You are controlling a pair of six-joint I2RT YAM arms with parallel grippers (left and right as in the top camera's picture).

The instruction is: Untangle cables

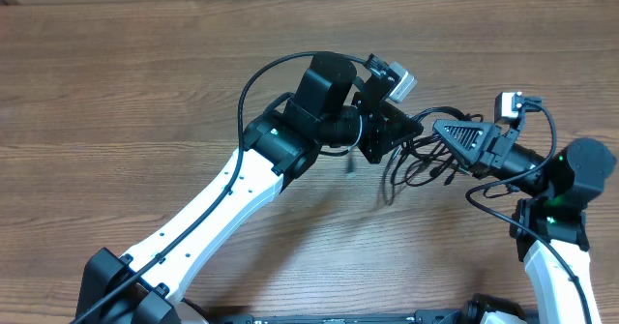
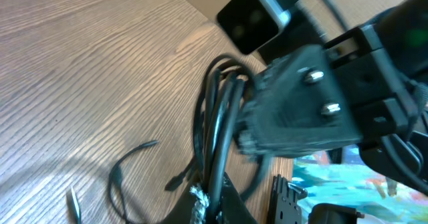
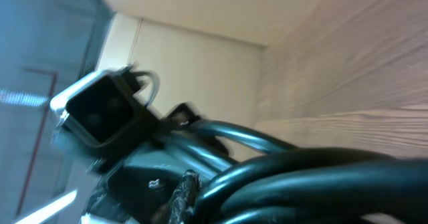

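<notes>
Cables point(image 1: 424, 169) bunched where both arms meet, loops drooping. Left gripper point(image 1: 406, 131) clamped on the bundle; right gripper point(image 1: 440, 131) pinched shut on strands just beside it. Separation step, I'd say. Next: ease apart slowly, minding snags.

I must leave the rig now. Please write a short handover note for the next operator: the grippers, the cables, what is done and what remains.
Left gripper: shut on the cables.
Right gripper: shut on the same bunch, close beside the left one.
Cables: one looped bunch between the two grippers, over the table; some plug ends stick out loose.
Done: both grippers hold the bunch.
Left: no strand is separated yet. Pull the loops apart, probably slowly, and lay each cable out alone.
</notes>
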